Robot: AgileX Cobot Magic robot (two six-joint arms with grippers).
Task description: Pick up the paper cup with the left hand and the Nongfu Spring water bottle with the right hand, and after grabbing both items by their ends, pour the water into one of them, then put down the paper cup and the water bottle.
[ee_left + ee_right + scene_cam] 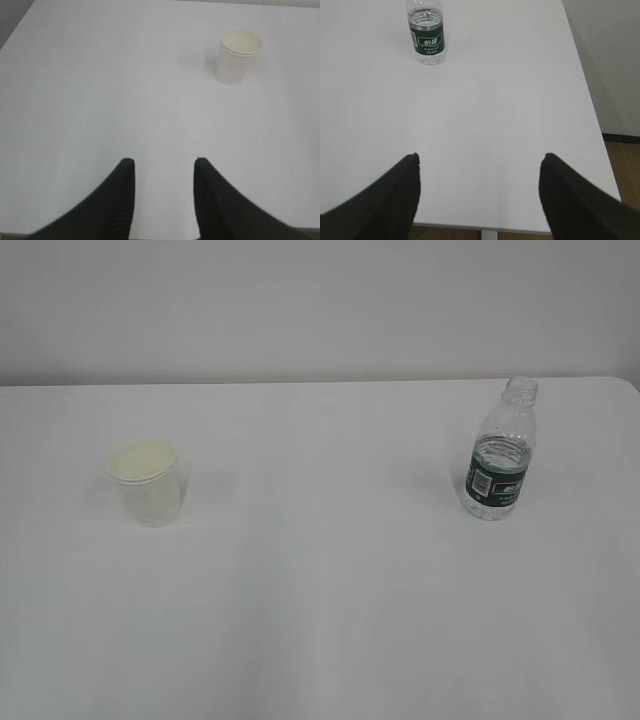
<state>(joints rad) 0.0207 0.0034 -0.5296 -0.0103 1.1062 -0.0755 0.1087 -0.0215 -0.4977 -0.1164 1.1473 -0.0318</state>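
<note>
The paper cup stands upright on the left of the white table; the left wrist view shows the paper cup far ahead and to the right of my left gripper, which is open and empty. The C'estbon water bottle, clear with a dark green label and no cap, stands upright on the right. In the right wrist view the water bottle is far ahead and to the left of my right gripper, open wide with nothing between its fingers. Neither arm shows in the exterior view. Clear water fills the bottle's lower part.
The white table meets a plain wall at the back. Its right edge and near edge show in the right wrist view, with brown floor beyond. The table's far left corner shows in the left wrist view.
</note>
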